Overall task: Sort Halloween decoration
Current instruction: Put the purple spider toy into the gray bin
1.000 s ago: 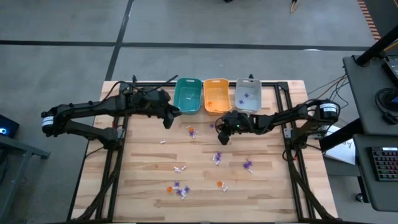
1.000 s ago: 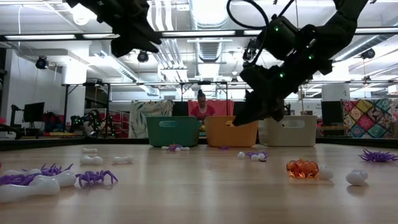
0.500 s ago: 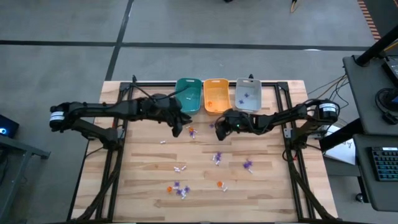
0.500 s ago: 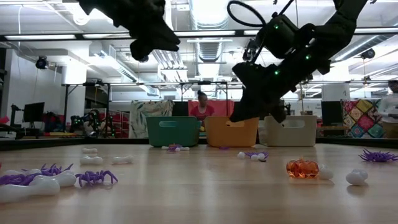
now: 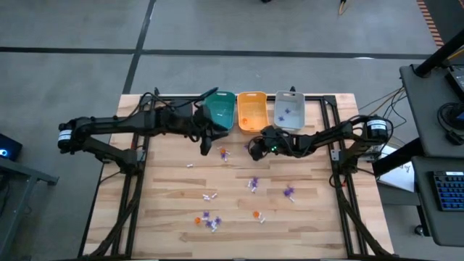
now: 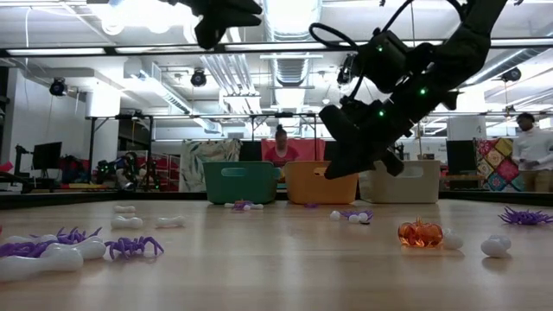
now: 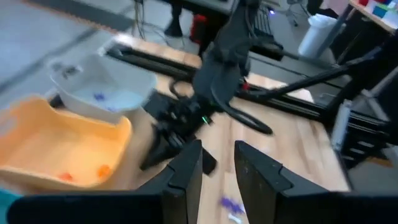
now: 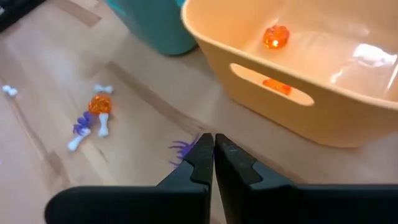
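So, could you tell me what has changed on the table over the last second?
The left gripper swung from the table's left part toward the middle, ending beside the teal bin, and rose in the low view. The right gripper crept slightly toward the left near the orange bin, its fingers closed, with nothing visibly between them. The trinkets scattered on the table and all three bins stayed put; nothing was picked up or dropped.

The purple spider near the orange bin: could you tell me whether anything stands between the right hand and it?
Nothing visible does. In the right wrist view the purple spider lies on bare table just beyond the right hand, whose fingers are together. The orange bin stands off to one side, not between them.
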Motion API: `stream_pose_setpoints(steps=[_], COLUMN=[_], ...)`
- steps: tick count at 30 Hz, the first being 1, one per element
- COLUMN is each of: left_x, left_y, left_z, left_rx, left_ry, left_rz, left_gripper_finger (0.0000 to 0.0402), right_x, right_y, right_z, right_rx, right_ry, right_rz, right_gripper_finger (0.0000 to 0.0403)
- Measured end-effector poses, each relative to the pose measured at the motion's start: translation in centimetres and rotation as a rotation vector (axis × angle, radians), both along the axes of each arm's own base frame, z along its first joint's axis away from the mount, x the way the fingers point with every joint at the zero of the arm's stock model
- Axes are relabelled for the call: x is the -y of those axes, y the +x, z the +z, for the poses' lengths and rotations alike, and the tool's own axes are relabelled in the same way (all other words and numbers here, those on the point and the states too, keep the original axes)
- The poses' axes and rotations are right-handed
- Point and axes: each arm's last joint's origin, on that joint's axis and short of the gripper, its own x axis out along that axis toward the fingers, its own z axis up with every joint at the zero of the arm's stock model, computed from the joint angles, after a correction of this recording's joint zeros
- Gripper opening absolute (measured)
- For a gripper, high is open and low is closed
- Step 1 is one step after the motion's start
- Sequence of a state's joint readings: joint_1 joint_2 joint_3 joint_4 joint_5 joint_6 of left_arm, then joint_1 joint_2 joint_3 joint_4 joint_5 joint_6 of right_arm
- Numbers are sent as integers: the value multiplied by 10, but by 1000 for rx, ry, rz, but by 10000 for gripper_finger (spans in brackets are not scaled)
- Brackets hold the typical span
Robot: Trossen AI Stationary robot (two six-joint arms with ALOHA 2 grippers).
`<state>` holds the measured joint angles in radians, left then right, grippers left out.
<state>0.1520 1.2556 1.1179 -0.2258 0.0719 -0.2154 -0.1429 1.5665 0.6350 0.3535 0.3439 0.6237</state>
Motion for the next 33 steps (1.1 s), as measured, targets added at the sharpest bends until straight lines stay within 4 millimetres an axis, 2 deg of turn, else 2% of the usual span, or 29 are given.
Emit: stream_pose_setpoints(steps=[7, 16, 20, 28, 33], left_x=[-4, -8, -8, -3, 12], left_y=[-1, 4, 6, 10, 15], left_z=[-4, -45, -59, -60, -54], left_rx=[-46, -205, -238, -209, -138], left_ry=[123, 240, 241, 251, 277], left_rz=[110, 146, 139, 110, 61], left_gripper_finger=[77, 77, 77, 77, 77], right_x=[-1, 0, -1, -10, -11], right_y=[0, 0, 3, 8, 13], right_z=[-1, -1, 3, -3, -25], right_rx=[-41, -102, -53, -39, -72], right_ry=[-44, -150, -148, -121, -124], right_rz=[69, 132, 204, 314, 327], right_gripper_finger=[9, 9, 9, 9, 9])
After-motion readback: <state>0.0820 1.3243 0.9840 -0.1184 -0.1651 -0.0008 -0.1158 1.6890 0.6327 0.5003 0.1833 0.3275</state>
